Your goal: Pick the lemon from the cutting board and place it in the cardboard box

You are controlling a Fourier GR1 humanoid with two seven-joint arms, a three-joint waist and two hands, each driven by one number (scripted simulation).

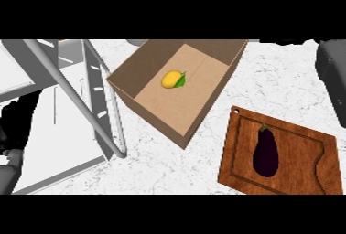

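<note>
The yellow lemon (171,78), with a green leaf at its side, lies on the floor of the open cardboard box (202,109) at the upper middle of the counter. Nothing touches it. The wooden cutting board (297,176) lies at the lower right and carries a dark purple eggplant (266,153). My right hand (332,77) shows only as a dark shape at the right edge, apart from the box and above the board. At the left edge my left hand (16,123) shows only as a dark part beside the rack and holds nothing.
A white and grey rack with a tubular metal frame fills the left side, close to the box's left wall. White speckled counter (169,169) lies between the rack, the box and the board.
</note>
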